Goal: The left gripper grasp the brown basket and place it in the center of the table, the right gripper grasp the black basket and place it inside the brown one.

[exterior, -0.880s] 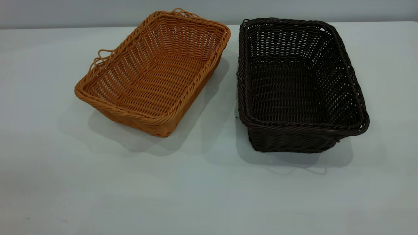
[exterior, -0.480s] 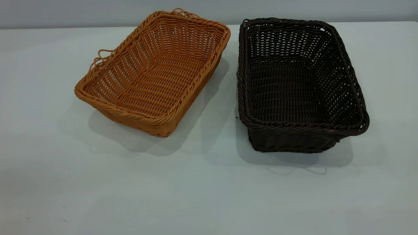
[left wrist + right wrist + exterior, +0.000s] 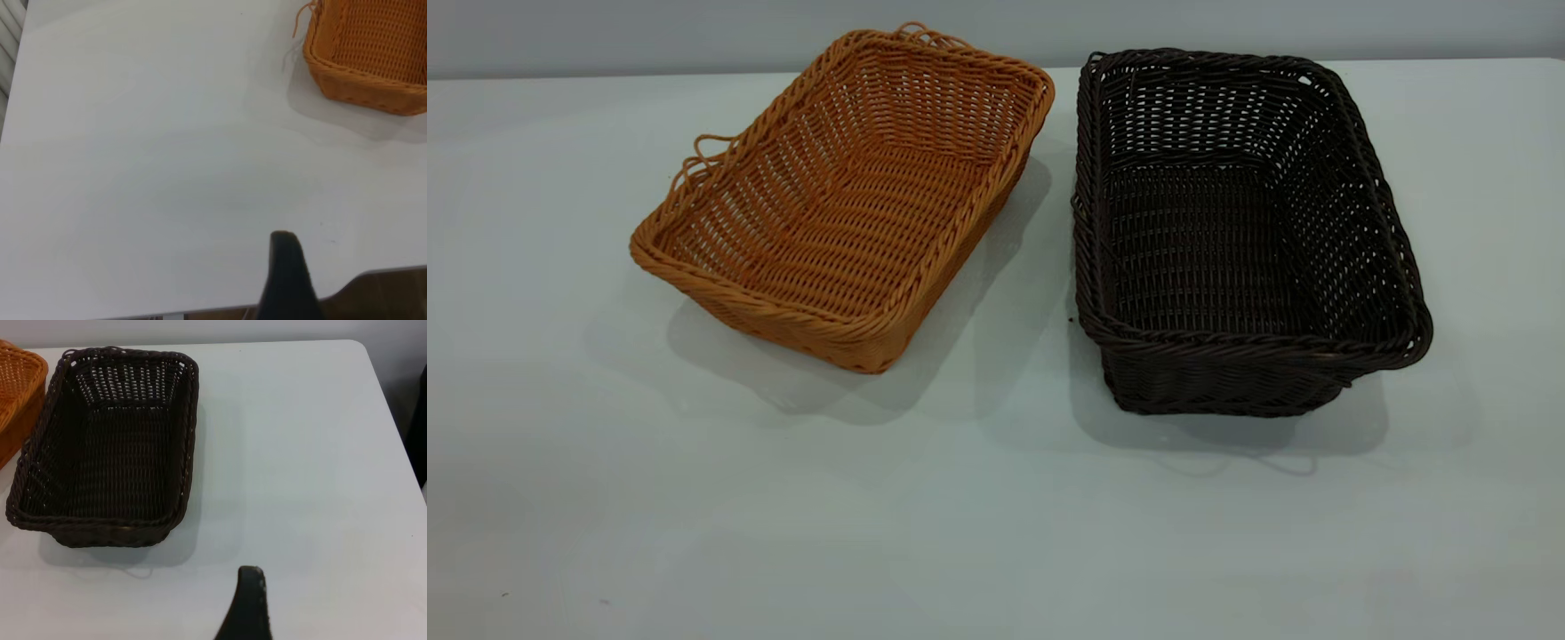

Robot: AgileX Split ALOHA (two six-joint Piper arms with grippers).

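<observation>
The brown basket point(image 3: 845, 213) stands empty on the table point(image 3: 960, 533), back left of centre, turned at an angle. The black basket point(image 3: 1227, 240) stands empty beside it to the right, a narrow gap between them. Neither gripper shows in the exterior view. In the left wrist view only a dark part of the left gripper point(image 3: 283, 267) shows, above bare table near its edge and far from the brown basket's corner point(image 3: 373, 60). In the right wrist view a dark part of the right gripper point(image 3: 250, 600) hovers over bare table, short of the black basket point(image 3: 110, 447).
A table edge with dark floor beyond it point(image 3: 387, 293) lies close to the left gripper. The table's rounded corner point(image 3: 363, 350) shows in the right wrist view. A grey wall runs behind the baskets. Bare table lies in front of both baskets.
</observation>
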